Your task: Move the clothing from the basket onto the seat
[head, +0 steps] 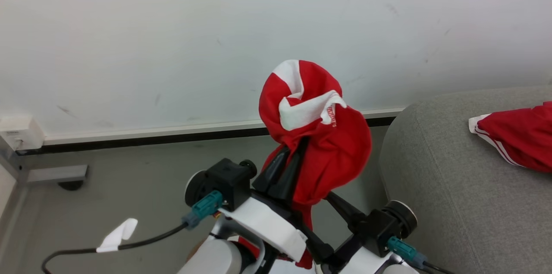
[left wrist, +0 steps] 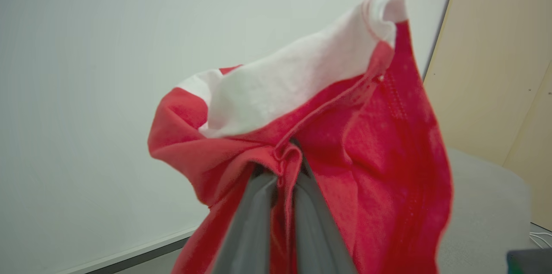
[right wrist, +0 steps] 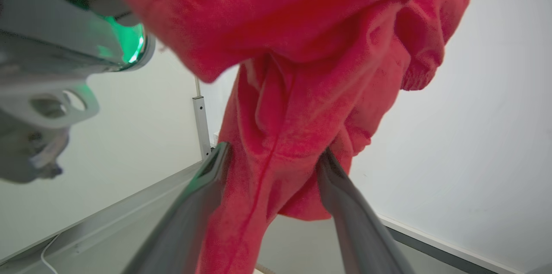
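A red garment with white trim [head: 317, 136] hangs bunched in the air in front of the wall. My left gripper [head: 284, 164] is shut on it, its dark fingers pinching a fold [left wrist: 282, 170]. My right gripper [head: 332, 200] sits just below and to the right, open. In the right wrist view its spread fingers [right wrist: 215, 170] stand on either side of the hanging red cloth [right wrist: 302, 49] without clamping it. A second red garment with white stripes [head: 517, 136] lies on the grey seat [head: 444, 187] at the right. The basket is mostly hidden behind my arms.
A pale wall with a dark baseboard [head: 172, 136] runs behind the garment. A white socket box [head: 19, 131] and a grey metal foot [head: 56, 174] are at the left. A black cable with a white tag [head: 116, 235] trails over the grey floor. A beige panel [left wrist: 496, 71] stands behind the seat.
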Available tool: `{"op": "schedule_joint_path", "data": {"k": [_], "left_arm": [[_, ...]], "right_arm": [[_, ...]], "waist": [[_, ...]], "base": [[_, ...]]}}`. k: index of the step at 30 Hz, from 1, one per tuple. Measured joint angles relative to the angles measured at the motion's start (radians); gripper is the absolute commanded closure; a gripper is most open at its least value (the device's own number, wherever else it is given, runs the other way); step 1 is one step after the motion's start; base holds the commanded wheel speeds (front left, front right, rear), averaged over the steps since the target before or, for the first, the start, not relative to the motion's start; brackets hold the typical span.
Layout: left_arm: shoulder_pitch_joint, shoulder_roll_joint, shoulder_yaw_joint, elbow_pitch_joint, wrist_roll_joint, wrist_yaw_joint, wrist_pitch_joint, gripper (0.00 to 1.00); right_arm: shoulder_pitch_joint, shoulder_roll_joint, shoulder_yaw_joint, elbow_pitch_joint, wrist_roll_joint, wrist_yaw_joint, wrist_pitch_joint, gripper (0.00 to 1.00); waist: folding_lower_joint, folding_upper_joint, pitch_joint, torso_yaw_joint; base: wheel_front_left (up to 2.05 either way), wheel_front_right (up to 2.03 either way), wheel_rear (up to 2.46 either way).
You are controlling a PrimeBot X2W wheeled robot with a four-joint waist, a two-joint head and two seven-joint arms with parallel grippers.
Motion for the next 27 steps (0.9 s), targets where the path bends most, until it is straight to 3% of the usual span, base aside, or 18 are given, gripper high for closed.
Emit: {"op": "schedule_joint_path", "data": {"k": [7, 8, 9, 10, 24, 27], "left_arm": [[-0.01, -0.03, -0.038, -0.008, -0.004, -0.004, 0.0, 1.0], [-0.011, -0.033, -0.043, -0.007, -0.005, -0.003, 0.0, 1.0], [-0.012, -0.036, -0.046, -0.006, -0.005, -0.003, 0.0, 1.0], [-0.013, -0.037, -0.047, -0.004, -0.007, -0.003, -0.001, 1.0], [-0.008, -0.014, -0.017, 0.035, -0.02, 0.018, -0.026, 0.98], [0.0, -0.009, -0.014, 0.04, -0.021, 0.023, -0.029, 0.72]], "right_arm": [[-0.054, 0.0, -0.011, 0.065, -0.011, 0.0, 0.0, 0.0], [-0.059, 0.0, -0.015, 0.07, -0.008, 0.0, 0.0, 0.06], [-0.061, 0.0, -0.021, 0.073, -0.002, 0.0, 0.0, 0.63], [-0.061, 0.0, -0.029, 0.075, 0.003, 0.0, 0.0, 1.0], [-0.056, 0.0, -0.084, 0.05, 0.03, 0.0, 0.0, 1.0], [-0.05, 0.0, -0.099, 0.033, 0.03, 0.0, 0.0, 1.0]], "waist": [[0.0, 0.0, 0.008, 0.005], [0.0, 0.0, 0.009, 0.006], [0.0, 0.0, 0.01, 0.006], [0.0, 0.0, 0.01, 0.006], [0.0, 0.0, 0.013, -0.014], [0.0, 0.0, 0.013, -0.019]], "base": [[0.0, 0.0, 0.0], [0.0, 0.0, 0.0], [0.0, 0.0, 0.0], [0.0, 0.0, 0.0], [0.0, 0.0, 0.0], [0.0, 0.0, 0.0]]}}
